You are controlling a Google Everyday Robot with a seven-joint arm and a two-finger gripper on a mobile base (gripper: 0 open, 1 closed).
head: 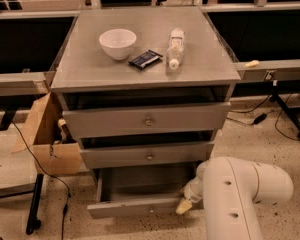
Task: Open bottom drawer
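The bottom drawer (135, 207) of the grey cabinet is pulled well out, its narrow grey front low near the floor and its inside bare. A small knob shows at the middle of its front. Above it sit the mid-sized drawer (147, 155) and the top, tallest drawer (147, 120), both slightly out. My white arm comes in from the lower right. My gripper (186, 204) is at the right end of the bottom drawer's front, mostly hidden behind the arm, with one pale yellowish fingertip (182, 207) showing.
On the cabinet top (90, 69) stand a white bowl (118, 43), a dark snack packet (145, 59) and a lying plastic bottle (175, 48). An open cardboard box (45, 136) stands left of the cabinet. Cables and a black stand leg (35, 204) lie on the floor.
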